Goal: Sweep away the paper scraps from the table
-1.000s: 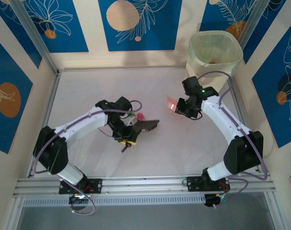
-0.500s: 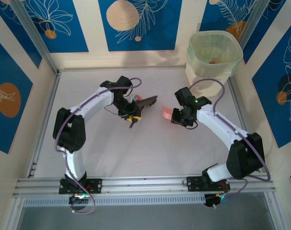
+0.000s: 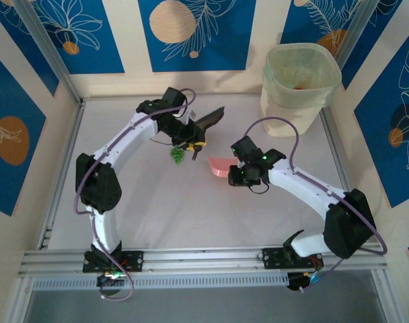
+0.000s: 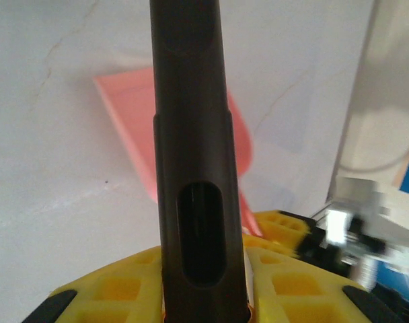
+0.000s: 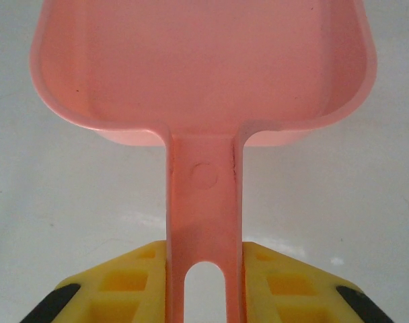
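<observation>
Small blurred green paper scrap (image 3: 177, 155) on white table (image 3: 124, 202), just beside left gripper (image 3: 190, 142), fingers (image 4: 117, 289) shut around black brush (image 3: 208, 120) handle, bristles hard to make out, pink dustpan (image 5: 204, 67) nearby, front lip cut off in wrist view, handle clamped in right gripper (image 5: 203, 286).

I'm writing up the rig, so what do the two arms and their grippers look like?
Both the left arm and right arm have white links, black joint housings and a lilac cable looping alongside. The left gripper and right gripper have yellow fingers with grid-like recesses and black inserts.
</observation>
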Tool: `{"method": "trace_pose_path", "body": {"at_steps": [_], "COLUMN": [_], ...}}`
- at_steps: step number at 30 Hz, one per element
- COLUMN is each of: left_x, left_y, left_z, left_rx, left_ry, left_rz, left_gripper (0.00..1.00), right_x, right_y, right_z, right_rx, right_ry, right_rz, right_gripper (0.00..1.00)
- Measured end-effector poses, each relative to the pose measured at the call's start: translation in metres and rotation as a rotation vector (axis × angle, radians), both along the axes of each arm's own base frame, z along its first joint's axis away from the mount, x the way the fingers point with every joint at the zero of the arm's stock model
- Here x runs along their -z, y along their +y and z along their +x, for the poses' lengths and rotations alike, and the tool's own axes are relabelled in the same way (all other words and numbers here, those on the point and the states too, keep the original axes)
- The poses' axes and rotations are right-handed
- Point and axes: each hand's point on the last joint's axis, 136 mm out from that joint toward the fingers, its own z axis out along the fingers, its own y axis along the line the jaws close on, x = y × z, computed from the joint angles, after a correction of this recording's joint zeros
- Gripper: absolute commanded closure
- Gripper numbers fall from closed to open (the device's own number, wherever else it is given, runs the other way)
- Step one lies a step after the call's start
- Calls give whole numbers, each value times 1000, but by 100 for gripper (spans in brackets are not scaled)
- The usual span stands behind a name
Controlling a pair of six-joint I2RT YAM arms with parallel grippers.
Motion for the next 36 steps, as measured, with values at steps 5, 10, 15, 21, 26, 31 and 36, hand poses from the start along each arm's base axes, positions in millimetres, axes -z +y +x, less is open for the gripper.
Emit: {"method": "trace_pose_path", "body": {"at_steps": [5,10,15,21,26,31,36], "left_x": [-20,-15,4,43,54,53,54], "left_y": [20,54,81,79,74,64,49], "left_z": [15,35,48,54,41,27,2], "left_rx": [-88,-210,-285,-277,-228,-161,-84], "left_ry": [-38,-33,29,135,211,242,282], "left_rz": [-8,66,130,162,147,111,80], "left_gripper": [100,100,100,100,100,100,100], "right_x": [17,30,46,52,53,55,54], "right_y": [14,38,56,62,64,63,58], "right_z": [17,30,38,44,48,54,65], "right_rx": [-88,-191,-267,-281,-287,-297,-281], "right_ry": [-35,-80,-121,-149,-164,-178,-194], "right_rz": [-63,-128,-203,-219,-217,-224,-221], "right_gripper": [100,100,100,100,100,100,100]}}
